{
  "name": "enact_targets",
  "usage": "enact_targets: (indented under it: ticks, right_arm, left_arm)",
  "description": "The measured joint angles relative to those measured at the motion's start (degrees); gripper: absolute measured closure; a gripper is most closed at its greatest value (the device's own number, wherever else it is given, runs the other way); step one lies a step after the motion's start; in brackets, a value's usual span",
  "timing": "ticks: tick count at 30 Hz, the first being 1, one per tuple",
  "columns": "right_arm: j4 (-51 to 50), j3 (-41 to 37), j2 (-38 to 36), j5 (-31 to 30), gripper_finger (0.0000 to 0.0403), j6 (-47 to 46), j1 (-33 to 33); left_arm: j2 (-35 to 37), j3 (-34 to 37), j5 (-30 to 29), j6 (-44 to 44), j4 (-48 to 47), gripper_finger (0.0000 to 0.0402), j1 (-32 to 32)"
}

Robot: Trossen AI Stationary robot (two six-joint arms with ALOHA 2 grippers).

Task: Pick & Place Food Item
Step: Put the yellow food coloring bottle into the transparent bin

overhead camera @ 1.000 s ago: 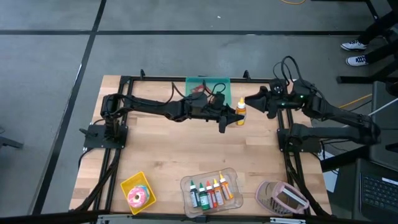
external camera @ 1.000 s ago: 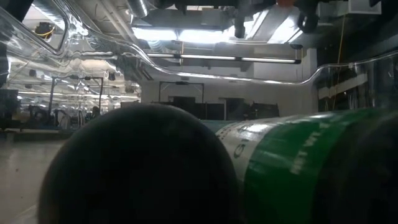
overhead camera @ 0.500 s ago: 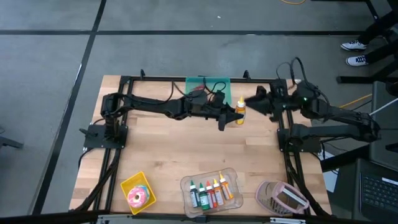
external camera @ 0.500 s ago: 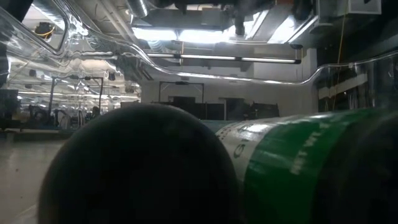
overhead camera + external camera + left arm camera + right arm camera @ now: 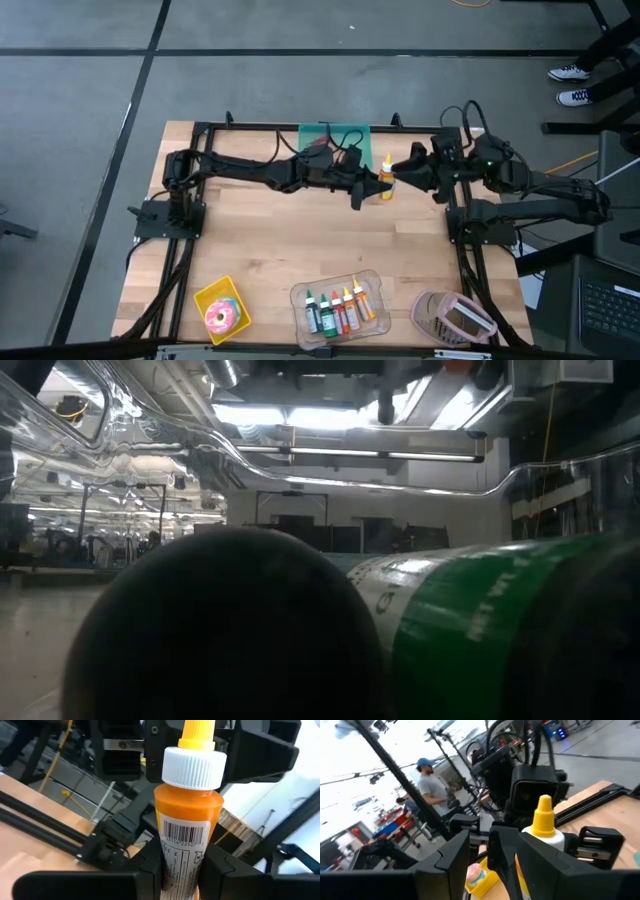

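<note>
An orange squeeze bottle (image 5: 187, 815) with a white cap and a yellow nozzle stands upright over the far middle of the table (image 5: 300, 240). My left gripper (image 5: 378, 186) reaches in level from the table's left and is shut on it. My right gripper (image 5: 400, 172) is open and comes level from the right, close to the bottle's top. In the right wrist view the bottle (image 5: 543, 827) shows just beyond one finger, not in the gap of my right gripper (image 5: 480, 855). I cannot tell whether it touches the bottle. My left gripper pinches the bottle's labelled lower body (image 5: 182, 850) between its two fingers (image 5: 150, 865). The fingers come level from the table's left and lie across the bottle. The bottle stands upright, nozzle up. Its bottom shows past the fingers.
A green tray (image 5: 335, 135) sits at the far edge behind the left arm. Along the near edge are a yellow box with a doughnut (image 5: 220, 308), a clear tray of several small bottles (image 5: 337, 305) and a pink item (image 5: 455, 318). A person (image 5: 427, 787) stands beyond the table.
My right gripper has swung a little toward the bottle's top, staying open. The left gripper and the bottle have kept still.
</note>
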State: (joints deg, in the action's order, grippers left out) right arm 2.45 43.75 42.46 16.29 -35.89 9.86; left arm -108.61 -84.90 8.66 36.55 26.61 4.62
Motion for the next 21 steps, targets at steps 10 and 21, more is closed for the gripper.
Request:
enact_targets:
  ticks: [10, 21]
  right_arm:
    - [0.1, 0.02, 0.06, 1.76, 0.0209, -0.9, -0.05]
    - [-0.11, 0.62, -0.16, -1.25, 0.0162, 0.48, 0.08]
  left_arm:
    - [-0.01, 0.0, -0.27, 0.42, 0.02, 0.0328, -1.37]
    - [3.83, 0.08, 5.86, -3.28, -7.96, 0.0328, 1.38]
